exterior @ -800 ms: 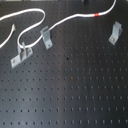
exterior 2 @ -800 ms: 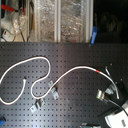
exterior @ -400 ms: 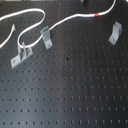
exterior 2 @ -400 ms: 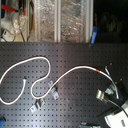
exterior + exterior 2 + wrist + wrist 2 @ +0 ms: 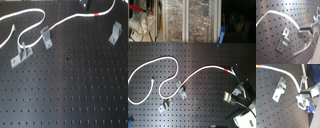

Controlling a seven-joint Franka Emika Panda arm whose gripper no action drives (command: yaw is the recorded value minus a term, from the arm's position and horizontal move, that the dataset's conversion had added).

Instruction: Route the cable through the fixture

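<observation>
cable [image 5: 293, 79] in hand [image 5: 302, 101], fixture [image 5: 278, 89] nr

Gripper [image 5: 301, 101] hung low over the board, fingers [image 5: 303, 34] pinched close together, arm mostly out of frame

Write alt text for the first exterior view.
A white cable with a red band snakes across the far side of a black pegboard, passing two grey metal clips; the tall upright fixture stands apart on the first exterior view's right.
</observation>
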